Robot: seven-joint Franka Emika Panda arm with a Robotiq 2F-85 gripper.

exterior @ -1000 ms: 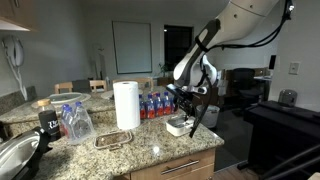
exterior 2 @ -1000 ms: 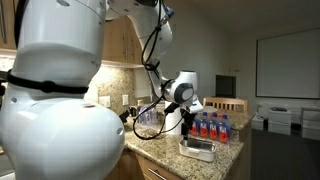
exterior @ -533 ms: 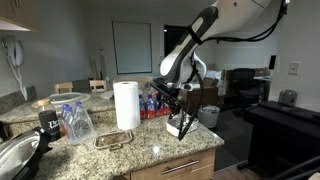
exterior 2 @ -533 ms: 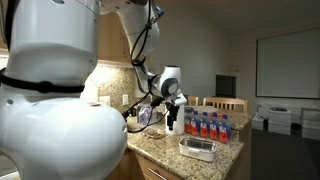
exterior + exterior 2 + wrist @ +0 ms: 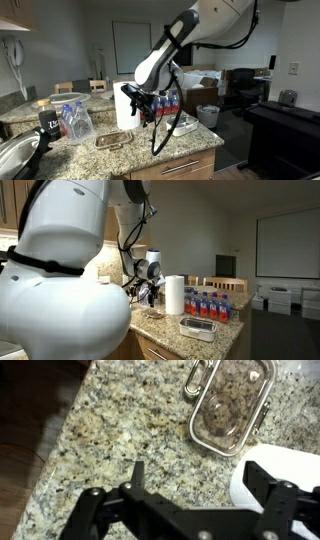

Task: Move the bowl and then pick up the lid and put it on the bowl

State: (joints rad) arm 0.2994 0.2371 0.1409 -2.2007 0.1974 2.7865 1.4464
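— So, where is the thin, flat, translucent rectangular lid with the darker rim (image 5: 232, 405)?

— Flat on the speckled granite countertop (image 5: 100, 420), at the top of the wrist view, where the frame cuts off its upper edge. In an exterior view the lid (image 5: 113, 140) lies just in front of the tall white paper-towel roll (image 5: 125, 105).

— And the small, shallow, whitish rectangular bowl (image 5: 198, 329)?

— It shows in both exterior views, near the counter's front edge. It sits on the other side of the roll from the gripper and well apart from it. In the exterior view that shows the lid, the bowl can be seen on the counter to the right.

— What about the black two-fingered gripper (image 5: 200, 485)?

— It hangs above the counter with its jaws spread wide and nothing between them. The lid lies ahead of the fingertips (image 5: 135, 478), nearer the one beside the roll, and touches neither. The roll itself is only a white blur at that view's edge. In both exterior views the wrist can be seen.
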